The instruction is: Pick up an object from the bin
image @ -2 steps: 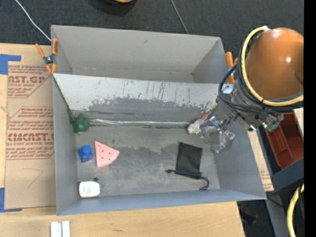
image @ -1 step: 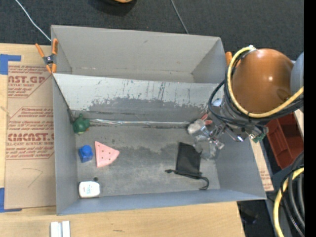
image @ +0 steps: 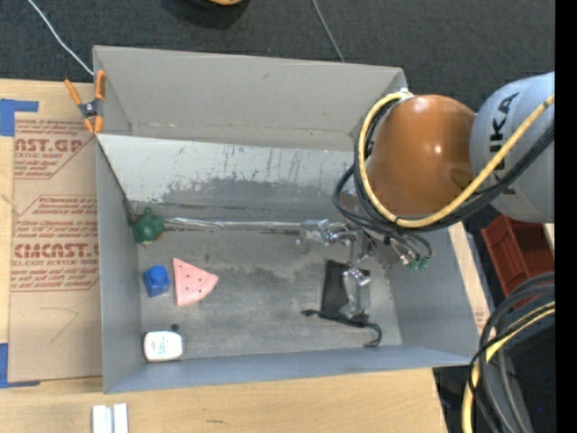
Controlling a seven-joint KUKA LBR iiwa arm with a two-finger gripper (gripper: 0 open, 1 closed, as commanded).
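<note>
Position: my gripper is low at the right of the bin, just over a flat black piece.
Grip state: I cannot tell.
Clearance: pink wedge and blue cube close together.
Recommendation: straddle the piece's narrow width before lifting.

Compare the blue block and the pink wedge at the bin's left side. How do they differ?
Colour: the blue block is plain blue; the pink wedge is pink with small dark dots. Shape: the block is boxy, the wedge a flat triangle with one rounded edge. Size: the wedge covers more floor than the block. Shared: both lie side by side on the floor of the bin, well left of the gripper.
</note>
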